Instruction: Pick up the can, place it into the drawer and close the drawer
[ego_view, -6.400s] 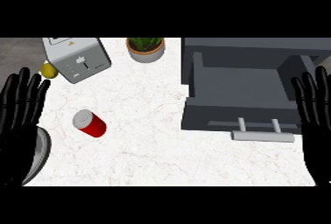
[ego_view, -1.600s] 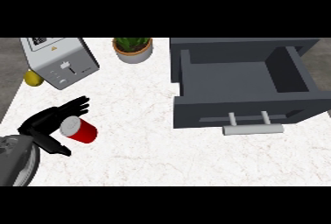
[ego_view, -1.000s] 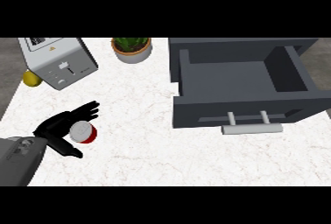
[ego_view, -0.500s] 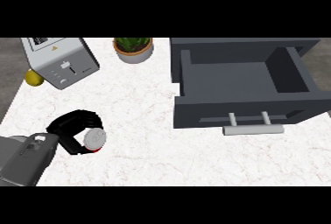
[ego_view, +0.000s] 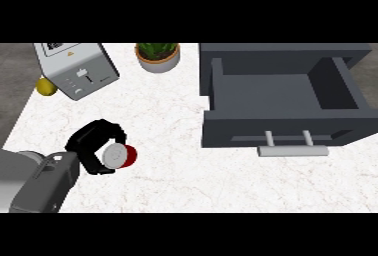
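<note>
The red can (ego_view: 120, 155) with its silver top stands at the lower left of the white marble counter (ego_view: 170, 125). My left hand (ego_view: 92, 145) is curled round it from the left, fingers arching over its far side and thumb below. The grey drawer (ego_view: 284, 97) at the right is pulled open and holds nothing; its silver handle (ego_view: 293, 148) faces the counter's near side. A wide stretch of counter lies between the can and the drawer. My right hand shows nowhere.
A grey toaster (ego_view: 76, 70) stands at the back left with a yellow lemon (ego_view: 46, 87) beside it. A potted plant (ego_view: 157, 54) sits at the back centre. The counter's left edge runs close to my left forearm (ego_view: 37, 182).
My left hand reached the can from the left and its fingers curled round it. The can has shifted slightly right and toward me. The drawer has stayed open.
</note>
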